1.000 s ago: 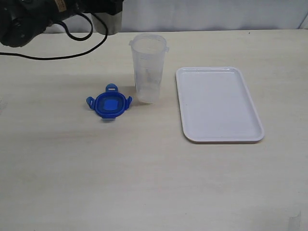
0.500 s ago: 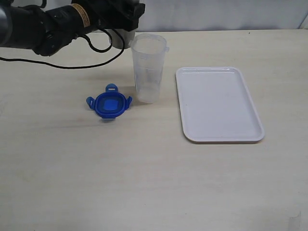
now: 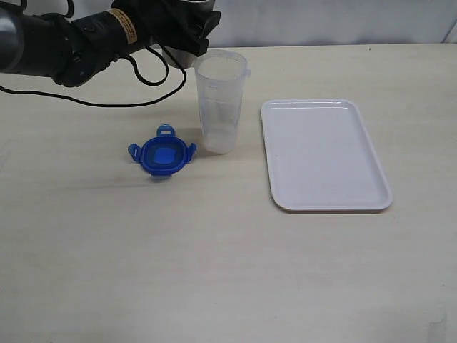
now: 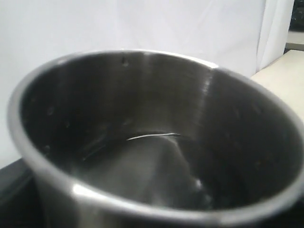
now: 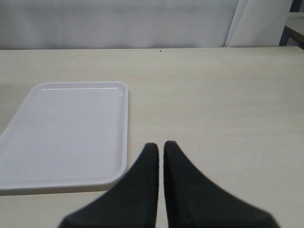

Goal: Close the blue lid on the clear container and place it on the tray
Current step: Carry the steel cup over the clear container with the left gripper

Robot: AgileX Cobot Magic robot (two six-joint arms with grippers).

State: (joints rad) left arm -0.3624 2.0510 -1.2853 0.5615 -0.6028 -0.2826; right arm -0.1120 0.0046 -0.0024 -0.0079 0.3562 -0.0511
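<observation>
- Only the exterior view shows the clear container (image 3: 220, 100), the blue lid (image 3: 162, 155) and the left arm. The right tool is outside that view.
- The left wrist view is filled by the inside of a steel cup (image 4: 156, 161), its mouth turned toward the camera. None of the task's things appear there.
- In the exterior view, the left tool (image 3: 189, 36) grasps that cup at the far side of the tabletop (image 3: 214, 271), just behind the container's rim and a little to its left.
- The right wrist view shows the right tool (image 5: 160, 152) clenched, its two black fingers pressed together on nothing. It is above the tabletop near the white tray (image 5: 71, 133).
- The container stands upright on the tabletop between the lid and the tray, its long axis vertical and its open mouth up.
- The lid lies flat on the tabletop just beside the container's base, flaps spread outward.
- The tray lies flat, close to the container but apart from it. In the exterior view its long axis runs from near to far.
</observation>
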